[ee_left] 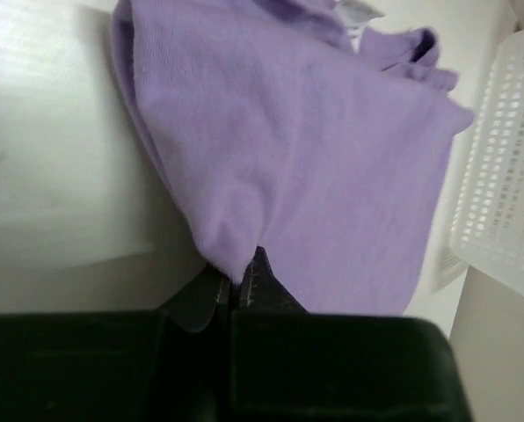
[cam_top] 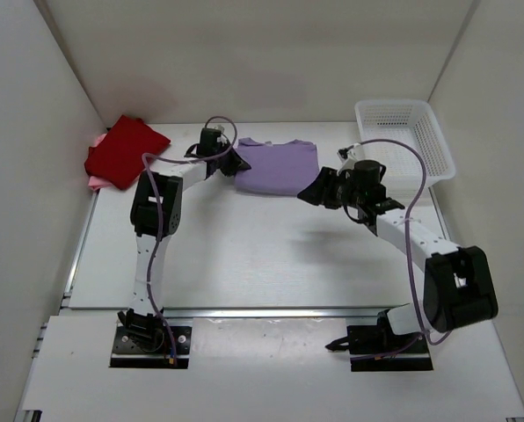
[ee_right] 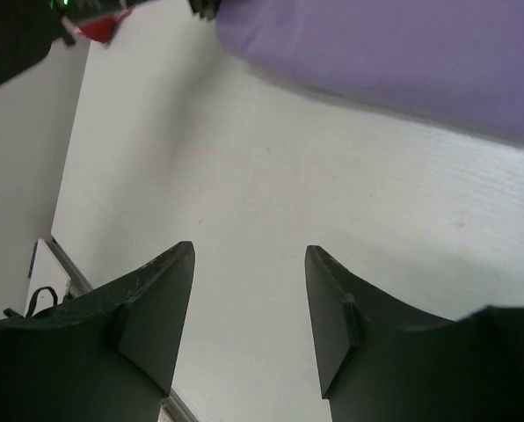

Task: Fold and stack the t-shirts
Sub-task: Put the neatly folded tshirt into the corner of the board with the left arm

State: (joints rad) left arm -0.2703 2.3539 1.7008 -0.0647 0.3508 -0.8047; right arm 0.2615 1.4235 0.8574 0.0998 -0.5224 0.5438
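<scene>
The lavender t-shirt (cam_top: 278, 167) lies partly folded at the back middle of the table. My left gripper (cam_top: 237, 162) is shut on its left edge; in the left wrist view the cloth (ee_left: 315, 149) hangs from the closed jaws of the gripper (ee_left: 236, 280). My right gripper (cam_top: 313, 191) is open and empty, just off the shirt's front right corner; in the right wrist view the gripper (ee_right: 249, 255) is above bare table, with the lavender shirt (ee_right: 394, 53) beyond it. The dark red t-shirt (cam_top: 126, 149) lies folded at the back left on the pink one (cam_top: 96, 182), of which only an edge shows.
A white mesh basket (cam_top: 406, 141) stands at the back right, also in the left wrist view (ee_left: 508, 176). White walls enclose the table at the left, back and right.
</scene>
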